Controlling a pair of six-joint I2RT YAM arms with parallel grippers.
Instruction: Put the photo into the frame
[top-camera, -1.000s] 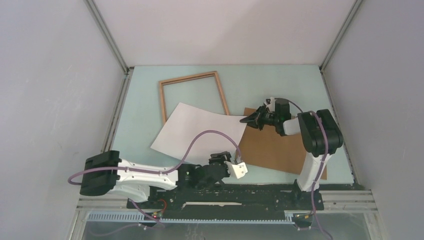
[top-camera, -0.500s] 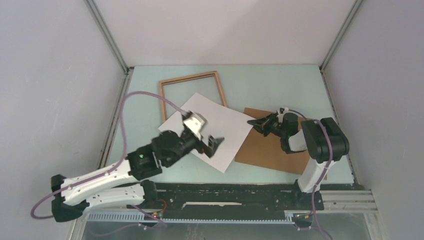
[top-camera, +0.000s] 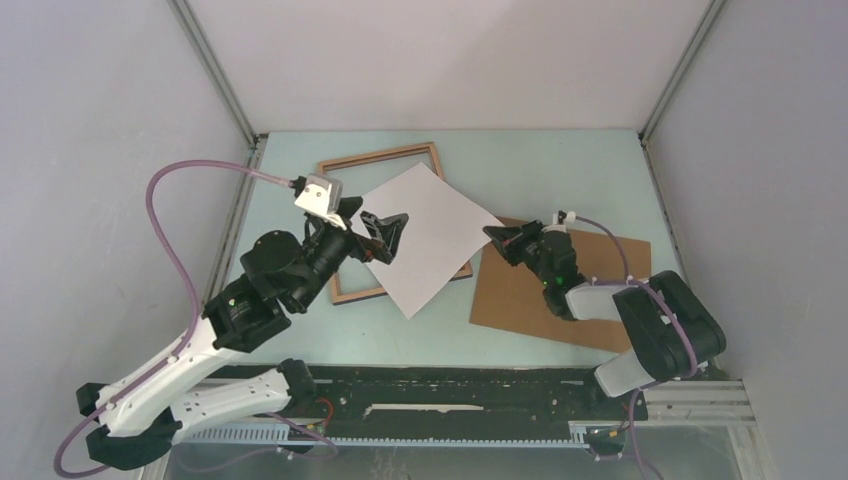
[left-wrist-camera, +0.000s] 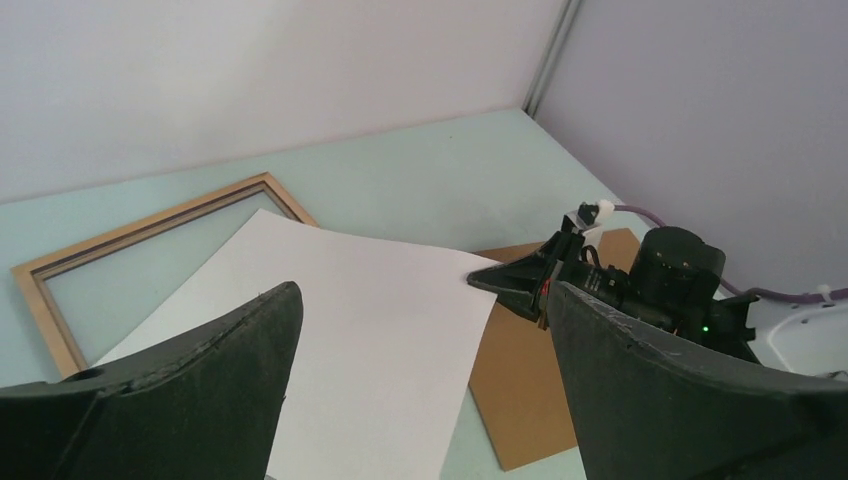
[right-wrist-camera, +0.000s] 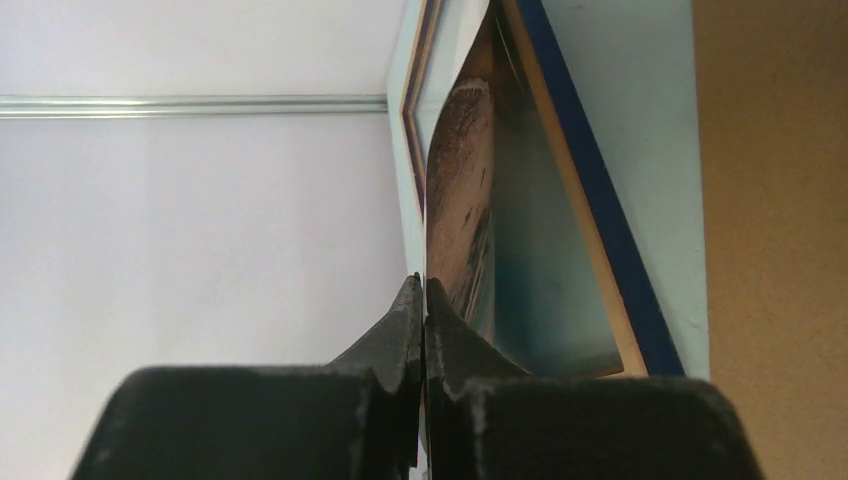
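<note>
The photo (top-camera: 430, 235) shows its white back from above and hangs tilted over the frame's right half. Its printed face shows from below in the right wrist view (right-wrist-camera: 465, 200). My right gripper (top-camera: 497, 238) is shut on the photo's right corner, its jaws pinching the sheet's edge (right-wrist-camera: 422, 285). The frame (top-camera: 385, 155) lies flat on the table, wood face up, with a blue side edge (right-wrist-camera: 590, 200). My left gripper (top-camera: 375, 228) is open and empty above the photo's left edge. In the left wrist view it (left-wrist-camera: 420, 290) straddles the white sheet (left-wrist-camera: 340, 320) without touching it.
A brown fibreboard panel (top-camera: 560, 290) lies flat at the right under my right arm; it also shows in the left wrist view (left-wrist-camera: 520, 390). Grey walls enclose the pale green table (top-camera: 550, 170) on three sides. A black rail runs along the near edge.
My left arm swung from the near edge up over the frame, gripper open. My right gripper lifted and turned the photo, so it now overlaps the frame.
</note>
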